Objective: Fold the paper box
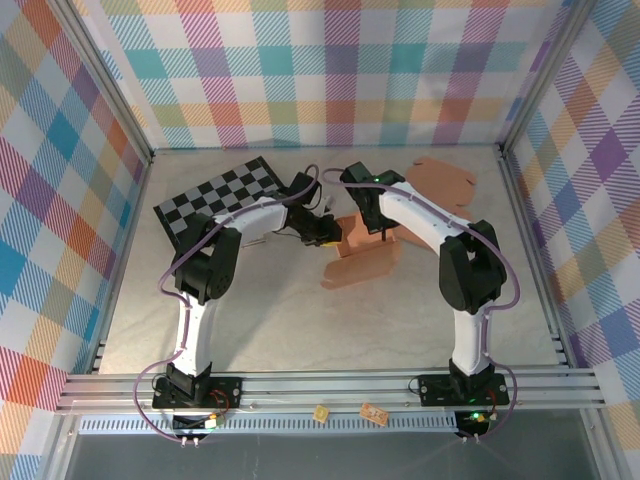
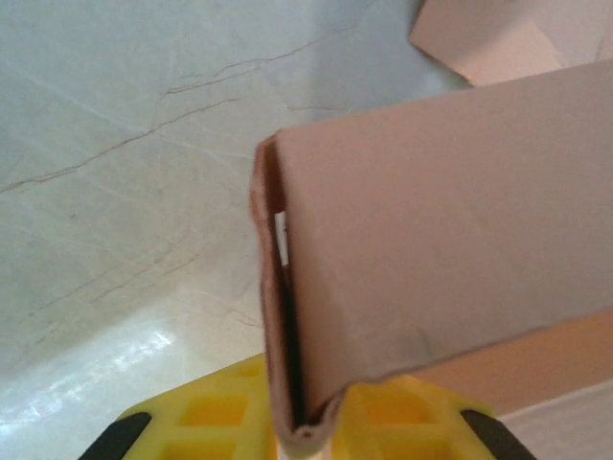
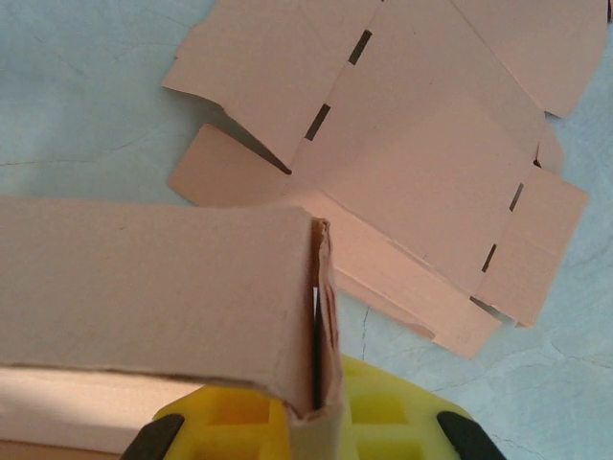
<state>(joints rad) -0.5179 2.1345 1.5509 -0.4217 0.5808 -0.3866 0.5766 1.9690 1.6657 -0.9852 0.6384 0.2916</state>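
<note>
On the pale worktop (image 1: 280,320), left pincer (image 1: 325,232) and right pincer (image 1: 378,228) are each pinching a folded wall of the paper box (image 1: 360,266) at centre, where any slackening grip could let folds spring open.

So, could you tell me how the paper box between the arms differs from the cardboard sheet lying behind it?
The paper box has a wall folded up and doubled over; the cardboard sheet lies fully flat with its flaps spread. The paper box sits centrally, while the cardboard sheet lies farther back and to the right. Both are the same plain brown card.
</note>
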